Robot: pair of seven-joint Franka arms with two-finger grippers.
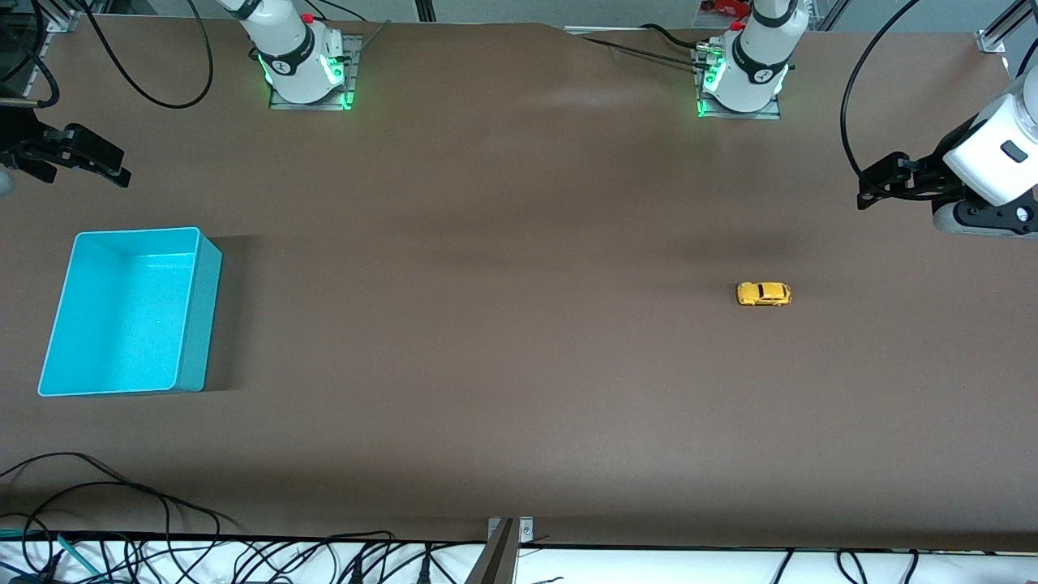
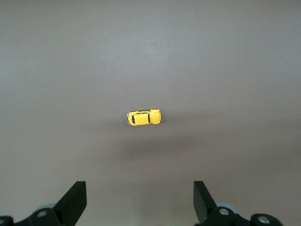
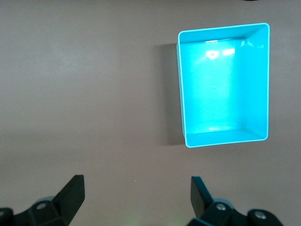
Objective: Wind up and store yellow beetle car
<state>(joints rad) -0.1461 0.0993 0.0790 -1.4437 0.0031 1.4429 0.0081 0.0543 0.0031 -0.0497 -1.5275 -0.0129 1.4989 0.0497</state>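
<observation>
The yellow beetle car (image 1: 763, 294) stands on its wheels on the brown table, toward the left arm's end. It also shows in the left wrist view (image 2: 144, 117). My left gripper (image 1: 864, 195) is open and empty, up in the air at that end of the table; in its wrist view (image 2: 139, 197) the car lies ahead of the spread fingers. The turquoise bin (image 1: 122, 316) stands empty at the right arm's end. My right gripper (image 1: 120, 172) is open and empty, up in the air near the bin; its wrist view (image 3: 138, 195) shows the bin (image 3: 225, 94).
The two arm bases (image 1: 304, 69) (image 1: 742, 77) stand at the table edge farthest from the front camera. Loose black cables (image 1: 122, 519) and a metal bracket (image 1: 507, 535) lie along the nearest edge. A wide stretch of bare brown table lies between car and bin.
</observation>
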